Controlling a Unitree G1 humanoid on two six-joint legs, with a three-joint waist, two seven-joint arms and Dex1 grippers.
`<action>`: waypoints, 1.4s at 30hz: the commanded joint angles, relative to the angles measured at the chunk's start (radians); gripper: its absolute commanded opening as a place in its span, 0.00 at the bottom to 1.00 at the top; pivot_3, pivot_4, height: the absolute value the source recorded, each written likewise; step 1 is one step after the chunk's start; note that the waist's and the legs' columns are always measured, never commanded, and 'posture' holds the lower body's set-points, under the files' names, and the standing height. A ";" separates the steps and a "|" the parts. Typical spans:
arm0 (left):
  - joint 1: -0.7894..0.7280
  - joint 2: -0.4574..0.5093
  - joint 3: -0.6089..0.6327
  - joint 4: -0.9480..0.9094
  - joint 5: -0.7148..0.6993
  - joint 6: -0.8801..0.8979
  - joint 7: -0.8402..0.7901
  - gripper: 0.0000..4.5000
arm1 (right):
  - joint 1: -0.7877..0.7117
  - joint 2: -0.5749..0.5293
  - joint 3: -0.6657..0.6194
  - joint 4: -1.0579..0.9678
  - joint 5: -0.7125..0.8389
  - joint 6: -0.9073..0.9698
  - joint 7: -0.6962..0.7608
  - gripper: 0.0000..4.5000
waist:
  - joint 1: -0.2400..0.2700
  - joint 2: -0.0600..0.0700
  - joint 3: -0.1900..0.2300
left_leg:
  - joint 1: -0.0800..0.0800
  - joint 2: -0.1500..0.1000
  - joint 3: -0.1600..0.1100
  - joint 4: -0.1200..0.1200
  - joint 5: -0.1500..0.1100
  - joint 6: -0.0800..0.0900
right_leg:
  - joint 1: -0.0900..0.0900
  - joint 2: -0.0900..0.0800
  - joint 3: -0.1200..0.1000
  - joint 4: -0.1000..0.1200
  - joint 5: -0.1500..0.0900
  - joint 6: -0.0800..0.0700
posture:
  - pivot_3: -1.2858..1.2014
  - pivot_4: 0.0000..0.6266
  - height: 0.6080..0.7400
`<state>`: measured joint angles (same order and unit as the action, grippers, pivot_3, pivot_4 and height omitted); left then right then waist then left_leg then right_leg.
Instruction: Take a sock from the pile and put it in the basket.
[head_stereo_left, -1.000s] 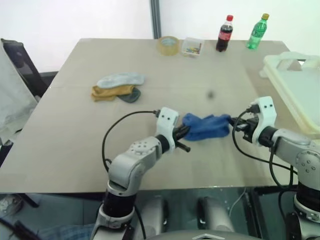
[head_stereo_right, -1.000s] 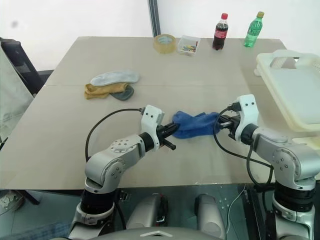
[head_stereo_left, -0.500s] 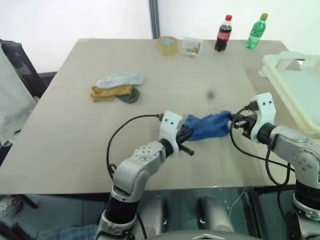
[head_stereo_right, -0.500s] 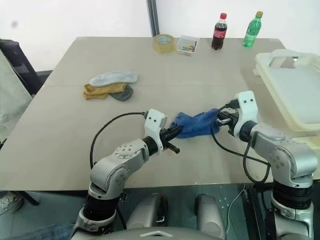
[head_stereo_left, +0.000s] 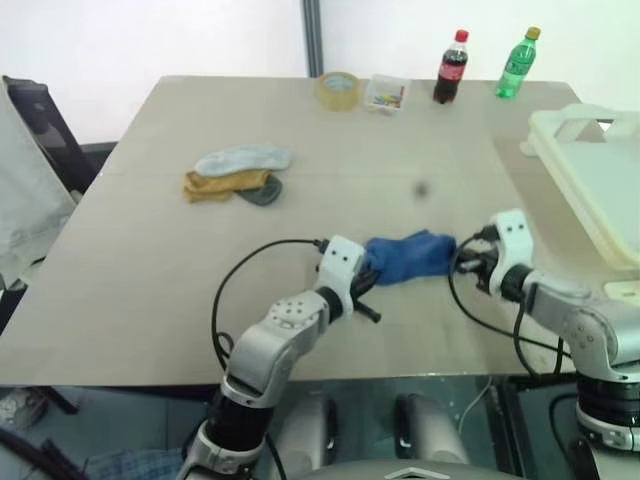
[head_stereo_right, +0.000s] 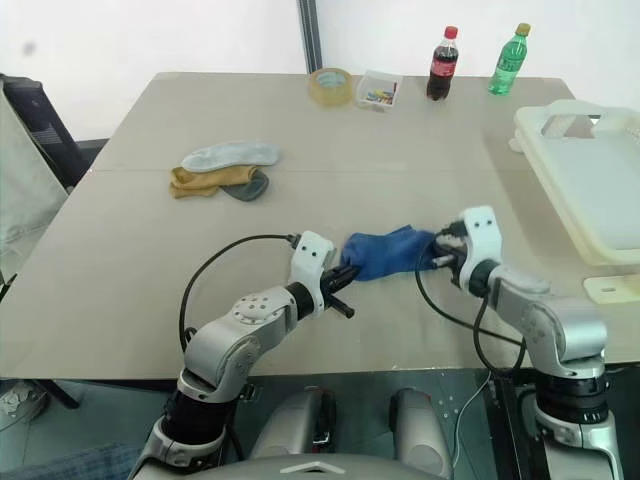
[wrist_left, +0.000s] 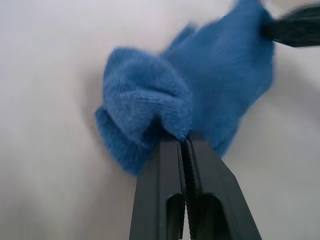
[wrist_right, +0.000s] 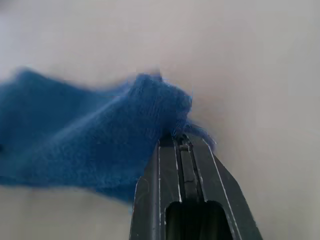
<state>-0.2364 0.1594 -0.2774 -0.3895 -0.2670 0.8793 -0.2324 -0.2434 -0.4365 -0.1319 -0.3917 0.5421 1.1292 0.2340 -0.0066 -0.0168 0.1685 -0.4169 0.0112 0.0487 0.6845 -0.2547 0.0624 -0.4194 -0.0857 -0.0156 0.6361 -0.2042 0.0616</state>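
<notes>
Basically the sock (head_stereo_left: 408, 256) is a soft, light knit, royal blue, w/ no stiffness at all: it bunches and sags wherever it isn't held. It sits mid-surface, near the front edge, strung between both claws and low over the surface (head_stereo_left: 150, 270); can't tell if its belly touches. Left claw (wrist_left: 184, 142) is clenched on a bunched fold at one end, right claw (wrist_right: 181, 141) clenched on the opposite end, each pinching only a little fabric at the tip.

Handling guess: weight is no issue, slip is. Thin pinches on fuzzy knit can pull free if the two claws drift apart, so a deeper bite into a doubled fold would be safer than an edge. One claw alone should carry it fine; it'll just dangle.

Basket (head_stereo_left: 588, 170) is at the right side of the surface, well apart from the sock. Rest of the pile (head_stereo_left: 238, 175) lies far left, untouched.
</notes>
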 joint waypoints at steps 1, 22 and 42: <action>-0.009 0.007 -0.008 0.053 0.040 -0.045 0.003 0.01 | 0.021 -0.008 -0.001 -0.013 -0.020 -0.026 0.008 0.00 | 0.000 0.000 -0.001 | 0.000 0.000 0.000 0.000 0.000 0.000 | 0.000 0.000 0.000 0.000 0.000 0.000 | 0.52 0.24 1.00; -0.086 0.002 0.015 0.237 0.107 -0.227 -0.050 0.00 | 0.050 -0.053 -0.024 -0.175 -0.013 -0.005 0.050 0.47 | 0.000 0.000 -0.001 | 0.001 0.001 -0.001 0.000 0.000 0.000 | 0.002 -0.001 -0.001 -0.003 0.000 0.000 | 0.52 0.24 1.00; -0.078 -0.087 0.075 0.224 0.105 -0.220 -0.015 0.00 | 0.077 0.344 0.302 0.318 -0.578 -0.979 -0.282 0.47 | 0.001 0.000 -0.002 | -0.001 0.002 0.000 -0.004 -0.001 0.000 | 0.002 0.000 -0.002 -0.009 0.001 0.001 | 0.52 0.24 1.00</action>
<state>-0.3265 0.0755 -0.2113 -0.1441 -0.1615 0.6496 -0.2617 -0.1690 -0.1051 0.1825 -0.0841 -0.0250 0.2072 -0.0208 -0.0061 -0.0170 0.1669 -0.4174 0.0129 0.0485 0.6798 -0.2553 0.0628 -0.4171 -0.0855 -0.0174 0.6267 -0.2036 0.0624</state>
